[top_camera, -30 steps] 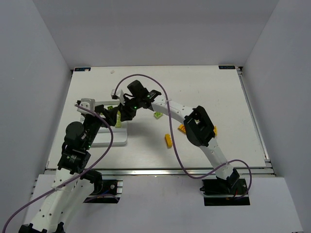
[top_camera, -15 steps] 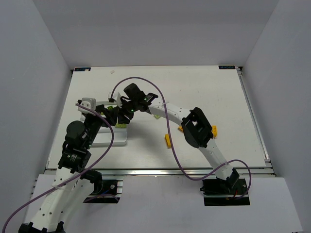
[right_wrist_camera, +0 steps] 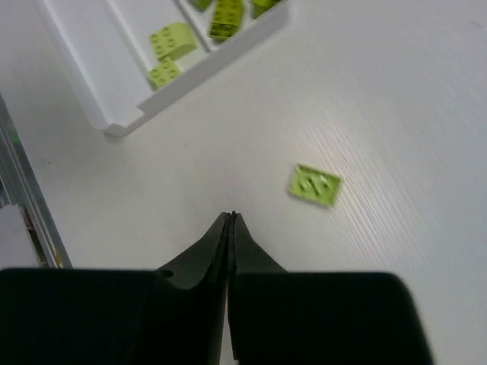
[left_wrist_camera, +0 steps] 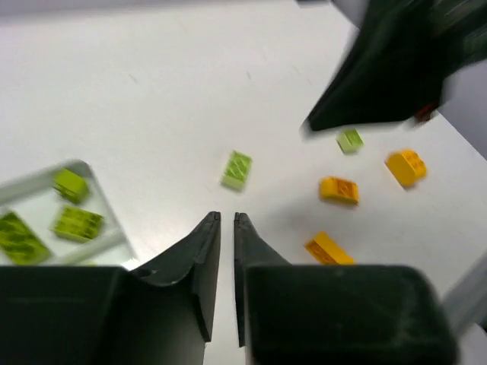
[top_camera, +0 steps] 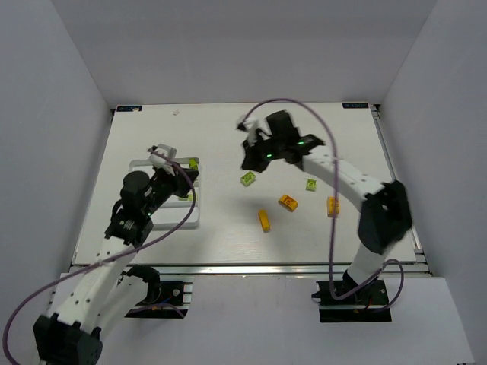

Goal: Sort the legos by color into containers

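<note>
The white tray (top_camera: 171,225) lies at the left and holds several lime bricks in its far compartment (left_wrist_camera: 78,221) (right_wrist_camera: 172,39). A lime brick (top_camera: 248,179) lies on the table right of the tray; it also shows in the left wrist view (left_wrist_camera: 237,169) and the right wrist view (right_wrist_camera: 314,185). A small lime brick (top_camera: 311,185) and three orange bricks (top_camera: 288,202) (top_camera: 264,220) (top_camera: 332,206) lie further right. My left gripper (top_camera: 188,179) (left_wrist_camera: 226,219) hangs at the tray's right edge, shut and empty. My right gripper (top_camera: 251,158) (right_wrist_camera: 230,218) is shut and empty, above the table just beyond the lime brick.
The tray wall (right_wrist_camera: 198,72) stands a little left of the right gripper. White enclosure walls stand round the table. The right arm (left_wrist_camera: 396,68) crosses the far right of the left wrist view. Purple cables loop over both arms.
My right gripper has swung away from over the tray, to the right and farther back. The left arm has shifted and its gripper now sits at the tray's right edge.
</note>
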`<action>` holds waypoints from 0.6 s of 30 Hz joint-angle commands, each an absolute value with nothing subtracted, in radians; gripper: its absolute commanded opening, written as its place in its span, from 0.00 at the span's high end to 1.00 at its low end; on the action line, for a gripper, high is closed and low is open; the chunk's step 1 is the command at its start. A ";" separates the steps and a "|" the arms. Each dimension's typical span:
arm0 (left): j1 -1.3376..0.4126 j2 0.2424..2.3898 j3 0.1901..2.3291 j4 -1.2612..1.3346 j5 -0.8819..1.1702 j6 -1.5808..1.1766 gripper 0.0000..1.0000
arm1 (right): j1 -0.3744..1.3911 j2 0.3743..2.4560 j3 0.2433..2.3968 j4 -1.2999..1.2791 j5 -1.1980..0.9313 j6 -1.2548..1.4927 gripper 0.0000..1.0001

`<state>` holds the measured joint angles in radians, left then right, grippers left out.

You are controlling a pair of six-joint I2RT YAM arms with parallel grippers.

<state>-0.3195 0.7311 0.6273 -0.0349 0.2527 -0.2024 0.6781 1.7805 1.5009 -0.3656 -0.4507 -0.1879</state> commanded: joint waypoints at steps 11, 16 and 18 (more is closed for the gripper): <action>-0.478 1.500 1.054 -0.219 0.266 -0.236 0.23 | 0.358 1.098 0.920 -0.308 -0.646 -0.218 0.14; -0.535 1.716 1.247 -0.297 0.107 -0.169 0.21 | 0.308 1.081 0.913 -0.324 -0.696 -0.245 0.59; -0.551 1.764 1.291 -0.314 0.083 -0.135 0.19 | 0.299 1.088 0.916 -0.334 -0.712 -0.256 0.68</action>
